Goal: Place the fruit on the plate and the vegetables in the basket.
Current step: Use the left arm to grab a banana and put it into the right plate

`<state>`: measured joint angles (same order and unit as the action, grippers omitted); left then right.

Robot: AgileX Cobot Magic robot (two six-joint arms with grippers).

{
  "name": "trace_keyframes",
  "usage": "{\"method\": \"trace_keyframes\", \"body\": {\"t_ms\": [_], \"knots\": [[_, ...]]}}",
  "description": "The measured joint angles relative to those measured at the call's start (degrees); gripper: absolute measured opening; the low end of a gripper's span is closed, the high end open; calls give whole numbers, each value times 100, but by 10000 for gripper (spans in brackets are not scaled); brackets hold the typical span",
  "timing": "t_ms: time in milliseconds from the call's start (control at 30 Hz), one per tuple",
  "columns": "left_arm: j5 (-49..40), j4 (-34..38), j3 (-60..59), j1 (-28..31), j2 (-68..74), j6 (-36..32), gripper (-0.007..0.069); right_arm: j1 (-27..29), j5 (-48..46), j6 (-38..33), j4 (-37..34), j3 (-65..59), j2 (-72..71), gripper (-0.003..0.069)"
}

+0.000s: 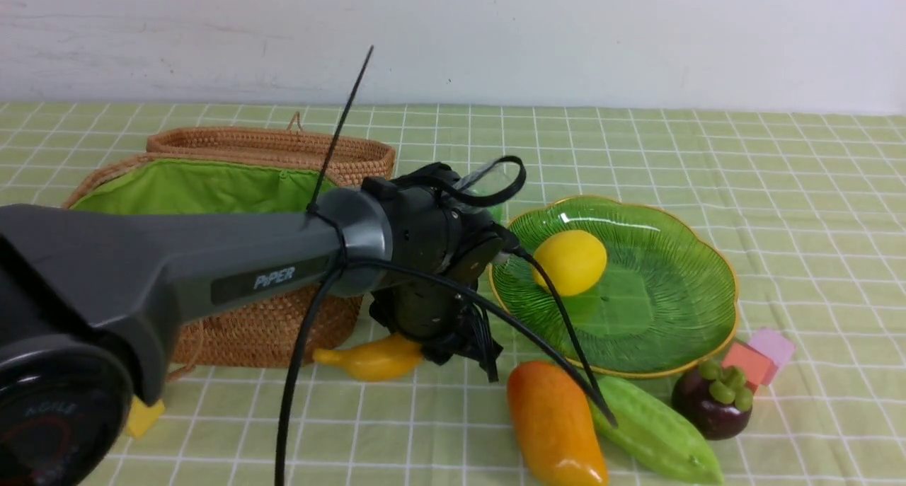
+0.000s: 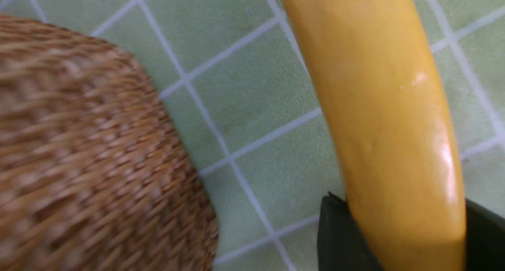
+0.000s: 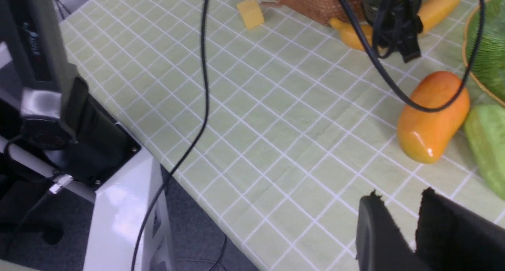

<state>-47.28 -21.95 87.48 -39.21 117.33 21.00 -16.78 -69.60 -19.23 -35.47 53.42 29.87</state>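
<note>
My left gripper [image 1: 453, 344] reaches down just right of the wicker basket [image 1: 233, 189] and is shut on the yellow-orange banana [image 1: 375, 359], which lies on the cloth. In the left wrist view the banana [image 2: 378, 105] fills the space between both black fingers [image 2: 335, 231]. The green plate [image 1: 658, 330] holds the lemon [image 1: 570, 259]. Mango [image 1: 555, 422], light green gourd [image 1: 655, 433] and mangosteen [image 1: 711, 401] lie in front of the plate. My right gripper [image 3: 400, 194] hovers near the table's front edge, narrowly open and holding nothing.
A red cube [image 1: 747, 362] and a pink cube [image 1: 771, 344] sit right of the plate. A yellow cube [image 1: 145, 415] lies by the basket's front left corner. The left arm's cables [image 1: 566, 330] hang over the mango and the plate's edge.
</note>
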Motion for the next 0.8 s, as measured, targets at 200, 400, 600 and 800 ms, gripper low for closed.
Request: {"method": "trace_keyframes", "body": {"t_ms": [200, 400, 600, 800], "knots": [[49, 284, 0, 0, -823, -109, 312, 0, 394, 117, 221, 0, 0, 117], [903, 1362, 0, 0, -1262, -1676, 312, 0, 1005, 183, 815, 0, 0, 95], [1804, 3541, -5, 0, -1111, -4249, 312, 0, 1306, 630, 1689, 0, 0, 92], [1974, 5733, -5, 0, -734, -6965, 312, 0, 1543, 939, 2081, 0, 0, 93]]}}
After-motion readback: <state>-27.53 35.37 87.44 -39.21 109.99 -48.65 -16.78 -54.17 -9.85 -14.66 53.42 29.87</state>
